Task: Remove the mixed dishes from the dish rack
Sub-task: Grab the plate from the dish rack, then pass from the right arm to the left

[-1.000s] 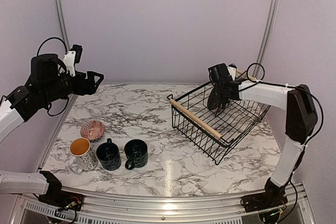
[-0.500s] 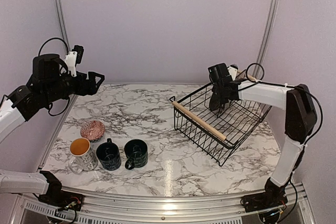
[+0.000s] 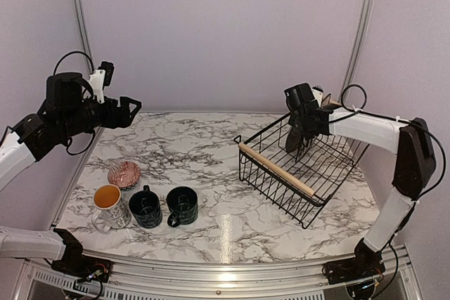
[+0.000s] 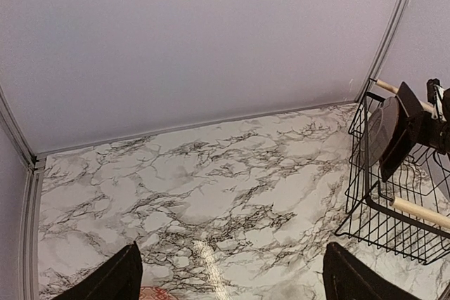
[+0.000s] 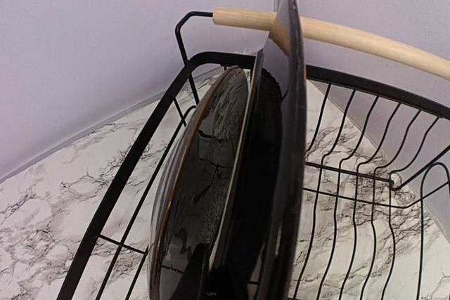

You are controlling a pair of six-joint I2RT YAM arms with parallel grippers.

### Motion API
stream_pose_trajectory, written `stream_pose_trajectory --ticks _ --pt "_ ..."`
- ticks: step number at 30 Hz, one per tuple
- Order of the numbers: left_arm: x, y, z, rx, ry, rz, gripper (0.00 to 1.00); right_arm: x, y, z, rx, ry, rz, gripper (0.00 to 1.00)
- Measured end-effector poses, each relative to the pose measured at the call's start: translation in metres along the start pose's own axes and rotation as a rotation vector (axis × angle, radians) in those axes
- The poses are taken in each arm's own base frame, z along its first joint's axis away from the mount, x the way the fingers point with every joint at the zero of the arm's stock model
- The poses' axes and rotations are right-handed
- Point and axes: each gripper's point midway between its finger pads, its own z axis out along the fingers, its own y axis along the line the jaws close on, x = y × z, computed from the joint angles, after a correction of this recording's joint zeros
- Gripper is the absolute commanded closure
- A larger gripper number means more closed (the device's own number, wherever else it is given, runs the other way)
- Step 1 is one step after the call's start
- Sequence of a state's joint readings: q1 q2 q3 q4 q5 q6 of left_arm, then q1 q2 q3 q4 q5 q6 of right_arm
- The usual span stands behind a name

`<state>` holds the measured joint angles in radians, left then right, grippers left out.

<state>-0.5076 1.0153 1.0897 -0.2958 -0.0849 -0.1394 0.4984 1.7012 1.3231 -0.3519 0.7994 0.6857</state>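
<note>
Marble table [image 3: 211, 138]: dish rack [image 3: 278, 168] at right. Right hand [image 3: 298, 130] reaches inside the rack, clamped on the square dark plate [image 5: 200, 201]. The plate stands on edge by the far wooden handle [image 5: 351, 36]; its lower edge is possibly clear of the wires. Left hand [image 3: 129, 112] is spread wide, holding nothing, raised at left. Bowl [image 3: 124, 173], white mug [image 3: 107, 204] and two dark mugs [image 3: 145, 206] [image 3: 182, 204] stand front left, well apart from the rack.

Dark mugs [image 3: 145, 207] [image 3: 183, 205]: two
White mug [image 3: 109, 205], orange inside: one
Pinkish patterned bowl [image 3: 124, 173]: one
Square dark plate [image 5: 204, 194]: one
Wire dish rack [image 3: 275, 182]: one
Wooden handles [image 3: 276, 168] [image 5: 351, 36] on the rack: two
</note>
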Motion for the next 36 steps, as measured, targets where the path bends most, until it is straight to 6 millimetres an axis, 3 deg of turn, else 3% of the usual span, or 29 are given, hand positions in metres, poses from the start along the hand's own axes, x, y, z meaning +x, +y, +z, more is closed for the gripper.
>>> stream_pose_trajectory --ticks 7,16,20,30,36 --pt "0.000 0.000 0.000 0.000 0.001 -0.002 0.09 -0.002 0.001 -0.014 -0.002 0.001 -0.020 1.00" --pt "0.002 -0.001 0.002 0.004 0.008 -0.002 0.09 -0.030 -0.041 -0.063 -0.033 -0.041 -0.080 1.00" --pt "0.004 -0.001 0.004 0.005 0.014 -0.005 0.09 -0.037 -0.045 -0.078 -0.102 -0.059 -0.156 1.00" --pt "0.015 -0.008 0.017 0.043 0.059 -0.032 0.09 -0.021 -0.043 -0.103 -0.303 -0.074 -0.478 1.00" --pt "0.026 -0.025 0.030 0.130 0.114 -0.123 0.09 -0.017 -0.044 -0.129 -0.435 -0.124 -0.637 1.00"
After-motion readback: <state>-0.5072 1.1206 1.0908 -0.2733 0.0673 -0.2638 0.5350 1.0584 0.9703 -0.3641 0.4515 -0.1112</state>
